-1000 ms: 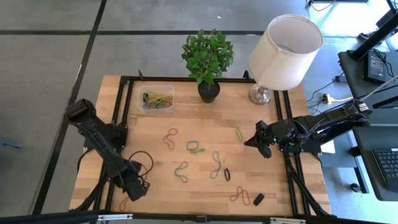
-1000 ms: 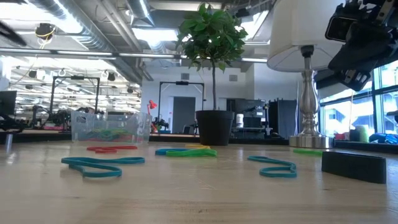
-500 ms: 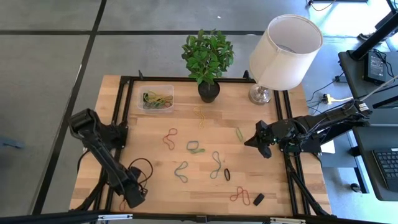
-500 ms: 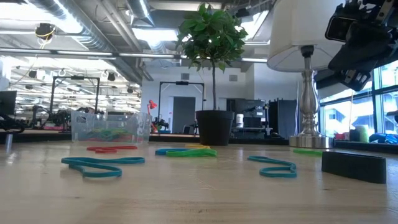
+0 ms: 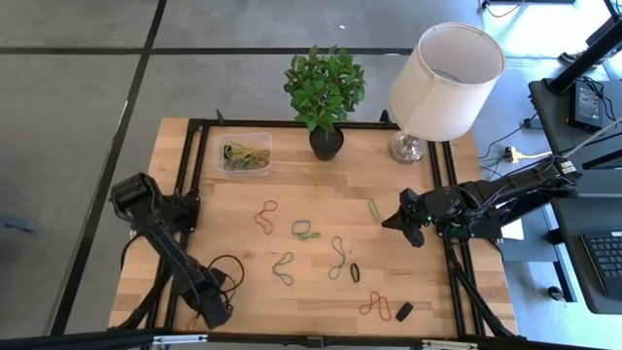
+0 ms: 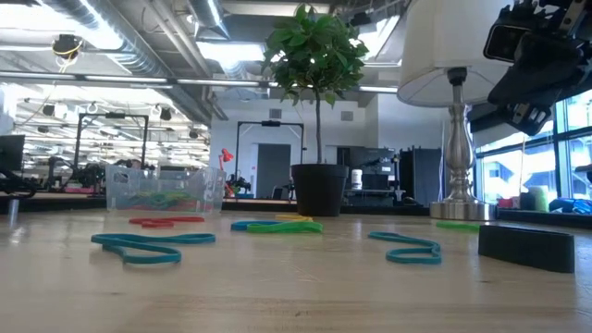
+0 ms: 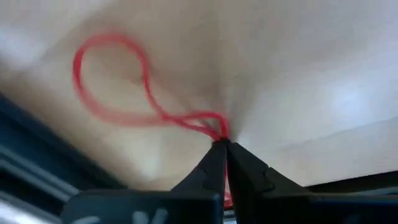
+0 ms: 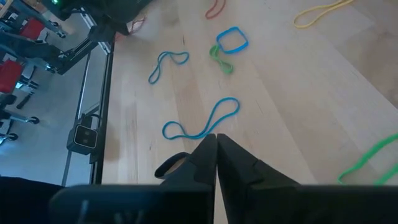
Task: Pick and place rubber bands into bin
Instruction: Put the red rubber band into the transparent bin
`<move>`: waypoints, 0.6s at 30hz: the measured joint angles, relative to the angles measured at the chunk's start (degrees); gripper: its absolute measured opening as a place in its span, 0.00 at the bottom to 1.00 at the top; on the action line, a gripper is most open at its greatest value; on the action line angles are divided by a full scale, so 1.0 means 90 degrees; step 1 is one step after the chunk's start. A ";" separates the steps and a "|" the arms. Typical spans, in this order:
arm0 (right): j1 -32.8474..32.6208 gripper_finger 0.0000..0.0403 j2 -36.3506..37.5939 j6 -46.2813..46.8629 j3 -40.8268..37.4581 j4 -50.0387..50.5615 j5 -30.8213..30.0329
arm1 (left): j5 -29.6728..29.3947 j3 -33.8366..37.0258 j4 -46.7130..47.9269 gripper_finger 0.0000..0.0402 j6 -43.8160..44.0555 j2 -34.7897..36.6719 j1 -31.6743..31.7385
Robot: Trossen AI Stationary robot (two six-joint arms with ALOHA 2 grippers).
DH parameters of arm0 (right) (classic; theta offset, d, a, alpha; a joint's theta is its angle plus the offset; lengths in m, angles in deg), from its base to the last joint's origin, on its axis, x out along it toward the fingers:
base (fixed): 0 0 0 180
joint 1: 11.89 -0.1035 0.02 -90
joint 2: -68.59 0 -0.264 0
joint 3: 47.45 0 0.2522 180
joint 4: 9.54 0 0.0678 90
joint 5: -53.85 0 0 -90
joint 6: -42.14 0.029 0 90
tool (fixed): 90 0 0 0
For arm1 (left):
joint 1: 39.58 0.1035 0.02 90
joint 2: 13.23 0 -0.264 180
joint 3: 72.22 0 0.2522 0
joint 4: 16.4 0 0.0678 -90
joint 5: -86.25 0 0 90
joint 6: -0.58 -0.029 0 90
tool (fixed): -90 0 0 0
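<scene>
Left gripper [image 7: 222,144] at lower left of high view pinched a red rubber band [image 7: 118,87]; right gripper [image 8: 216,140] waited mid-right, fingers pressed together.

On the counter [image 5: 243,219], the bin [image 5: 244,154] sits at the back left beside the plant pot [image 5: 327,143], the lamp [image 5: 420,146] back right, and rubber bands [image 5: 303,230] lie scattered across the middle and front.
</scene>
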 joint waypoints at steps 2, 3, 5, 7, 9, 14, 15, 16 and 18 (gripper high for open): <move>0.0000 0.04 0.0002 0.0000 0.0000 -0.0002 -0.0001 | -0.0540 0.0000 0.0138 0.01 -0.0169 0.0158 0.0199; 0.0000 0.04 -0.0001 0.0000 0.0000 -0.0002 0.0000 | -0.0867 0.0008 0.0231 0.01 -0.0271 0.0252 0.0313; 0.0002 0.04 0.0002 0.0000 0.0000 -0.0029 -0.0002 | -0.1467 0.0033 0.0463 0.00 -0.0527 0.0435 0.0509; 0.0002 0.04 0.0000 0.0002 0.0002 -0.0066 -0.0002 | -0.2017 0.0042 0.0663 0.00 -0.0865 0.0747 0.0709; 0.0000 0.04 -0.0009 0.0005 0.0003 -0.0125 -0.0003 | -0.2586 0.0016 0.0855 0.00 -0.1320 0.1103 0.1033; 0.0001 0.04 -0.0091 0.0157 0.0010 -0.0265 -0.0012 | -0.3607 0.0017 0.1725 0.00 -0.2672 0.2129 0.2051; 0.0002 0.04 -0.0117 0.0170 0.0010 -0.0279 -0.0021 | -0.3775 0.0017 0.1857 0.00 -0.3051 0.2358 0.2303; 0.0002 0.04 -0.0140 0.0170 0.0010 -0.0293 -0.0024 | -0.3981 0.0017 0.1963 0.00 -0.3440 0.2585 0.2568; 0.0001 0.04 -0.0205 0.0184 0.0010 -0.0393 -0.0032 | -0.4275 0.0017 0.2022 0.00 -0.4250 0.3031 0.3127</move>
